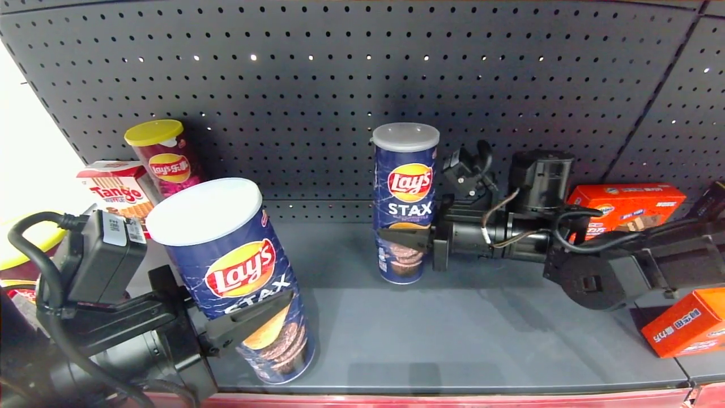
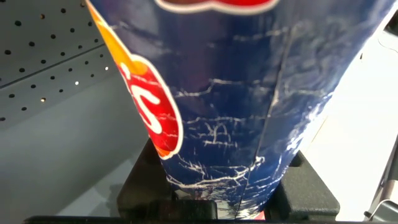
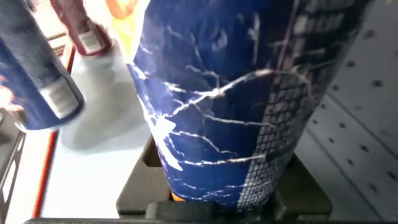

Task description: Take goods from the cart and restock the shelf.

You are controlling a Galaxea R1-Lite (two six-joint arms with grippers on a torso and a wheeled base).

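Head: L gripper (image 1: 252,323) clamps front can (image 1: 232,266), tilted, well out from pegboard (image 1: 340,85) at shelf (image 1: 481,328) lip; not yet placed, I'd judge. R gripper (image 1: 403,241) clamps rear can (image 1: 405,187), upright, near pegboard; not yet at its final spot.
L wrist: jaws snug on front can's lower body, clearer than head shows.
R wrist: rear can held, pegboard just behind; front can farther out.

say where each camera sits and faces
head view: on the head, looking down at the shelf; both arms, left end effector on tilted can, right end effector on upright can.
left wrist view: on left wrist, facing tilted can and pegboard; own end effector shows.
right wrist view: on right wrist, facing upright can; own end effector shows.
shared: head and right wrist see both cans.
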